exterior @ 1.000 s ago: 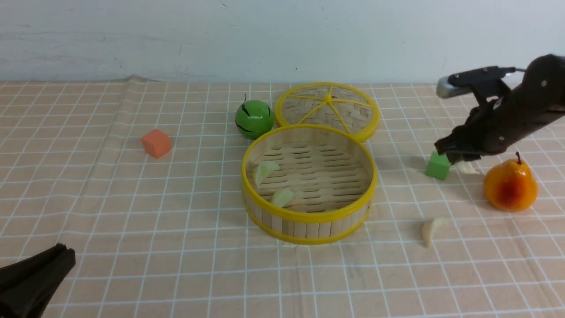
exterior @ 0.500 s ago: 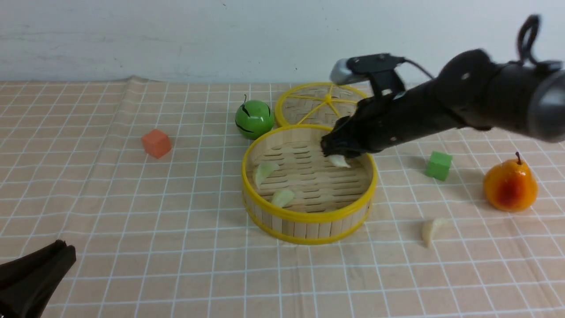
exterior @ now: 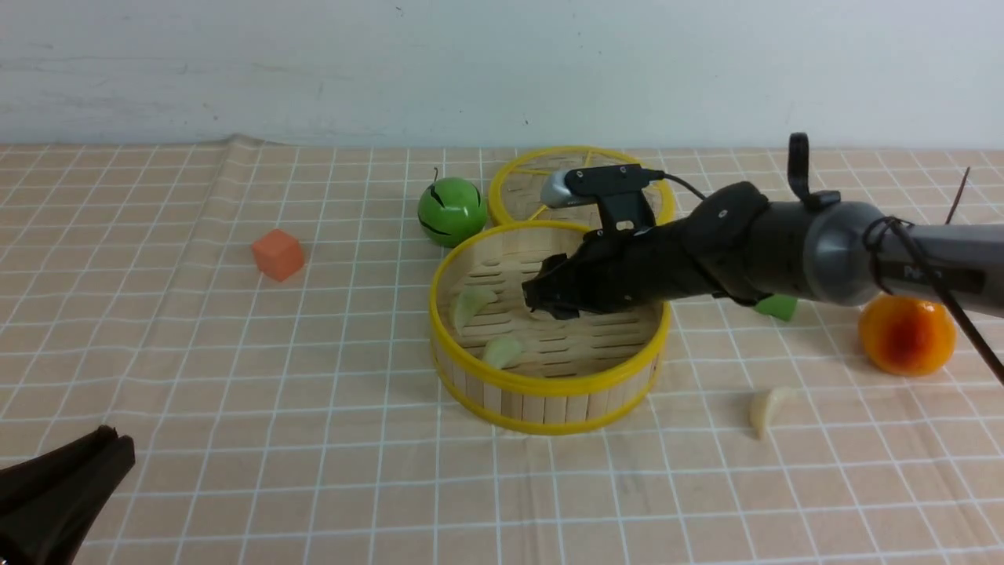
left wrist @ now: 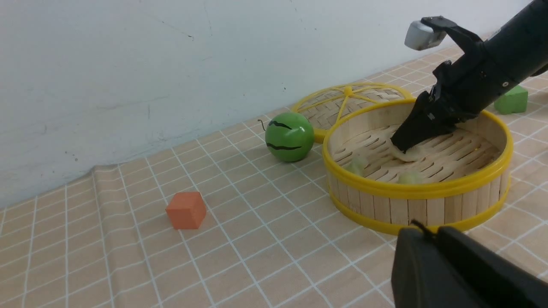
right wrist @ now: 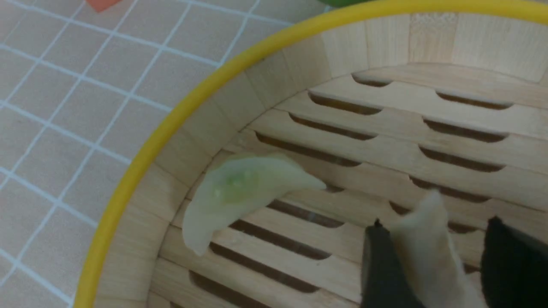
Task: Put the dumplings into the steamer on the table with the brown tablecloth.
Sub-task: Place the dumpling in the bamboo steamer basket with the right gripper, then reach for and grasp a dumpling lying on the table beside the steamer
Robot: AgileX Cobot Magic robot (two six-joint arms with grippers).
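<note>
The step in hand is the release of a third dumpling [right wrist: 428, 239] into the steamer [exterior: 549, 384]. The right end effector [exterior: 541, 302] reaches low inside the steamer, over its slatted floor. Its jaws stand apart, and the dumpling sits loose between them rather than pinched. Two other dumplings [exterior: 471, 302] [exterior: 502, 351] lie in the steamer's left half, near the wall. The fourth dumpling [exterior: 765, 408] rests on the brown tablecloth [exterior: 235, 377], outside the steamer on its right, toward the robot. The left end effector [exterior: 63, 486] hangs well clear of the steamer, jaws together and empty. The next move, I judge, calls for lifting clear of the steamer's rim and then reaching for that last dumpling on the bench.
</note>
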